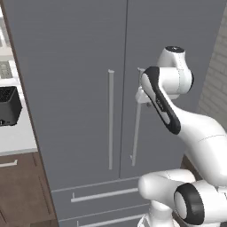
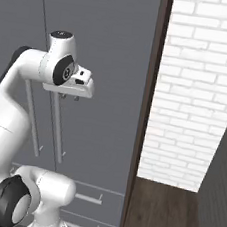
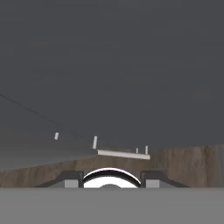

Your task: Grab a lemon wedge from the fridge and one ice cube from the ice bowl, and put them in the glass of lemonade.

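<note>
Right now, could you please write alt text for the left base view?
The white arm's hand is at the right door's handle of the closed grey fridge; whether it grips the bar cannot be told. A black toaster sits on the counter at left.

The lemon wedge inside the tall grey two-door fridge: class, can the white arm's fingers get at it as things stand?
Probably not. Both doors of the tall grey two-door fridge look shut, and the gripper sits at the right door's long silver bar handle.

White Panda arm with dark joints folds up from its base, elbow bent, wrist level; two-finger gripper (image 2: 69,96) points downward, jaws' spread unreadable.
</note>
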Available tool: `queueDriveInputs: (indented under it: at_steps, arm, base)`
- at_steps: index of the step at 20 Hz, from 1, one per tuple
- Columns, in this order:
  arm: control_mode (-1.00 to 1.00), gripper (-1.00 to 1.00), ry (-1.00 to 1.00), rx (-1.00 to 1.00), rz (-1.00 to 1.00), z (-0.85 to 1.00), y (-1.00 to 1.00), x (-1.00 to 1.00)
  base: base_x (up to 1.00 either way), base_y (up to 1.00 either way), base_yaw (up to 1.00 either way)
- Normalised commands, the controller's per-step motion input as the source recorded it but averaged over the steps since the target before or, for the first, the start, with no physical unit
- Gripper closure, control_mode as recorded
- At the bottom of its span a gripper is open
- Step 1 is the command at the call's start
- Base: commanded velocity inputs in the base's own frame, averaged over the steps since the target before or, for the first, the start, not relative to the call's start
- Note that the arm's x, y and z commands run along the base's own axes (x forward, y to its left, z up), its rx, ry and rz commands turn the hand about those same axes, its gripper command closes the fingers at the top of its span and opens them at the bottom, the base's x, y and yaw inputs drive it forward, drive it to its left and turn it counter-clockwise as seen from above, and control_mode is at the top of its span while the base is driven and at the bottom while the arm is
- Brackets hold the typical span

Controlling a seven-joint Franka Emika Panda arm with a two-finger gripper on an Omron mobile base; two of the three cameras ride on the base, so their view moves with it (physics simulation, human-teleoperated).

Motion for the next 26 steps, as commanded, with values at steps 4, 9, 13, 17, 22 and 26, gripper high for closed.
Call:
queueDriveInputs:
  at_steps: [4,9,13,17,22,26]
  arm:
    - [-1.00,-1.00,-0.01,0.00,0.00,0.00,0.00,-0.41]
    - [1.00,-1.00,-0.07,0.00,0.03,0.00,0.03,-0.56]
    - [1.00,-1.00,0.00,0.00,0.00,0.00,0.00,0.00]
    - [1.00,-1.00,0.00,0.00,0.00,0.00,0.00,0.00]
    - [1.00,-1.00,0.00,0.00,0.00,0.00,0.00,0.00]
    - [1.00,-1.00,0.00,0.00,0.00,0.00,0.00,0.00]
  base:
    - [0.00,0.00,0.00]
    - [-0.38,0.33,0.06]
    - [-0.46,1.00,0.11]
    - [0.02,1.00,0.01]
    - [0.27,1.00,0.00]
    - [0.48,1.00,0.00]
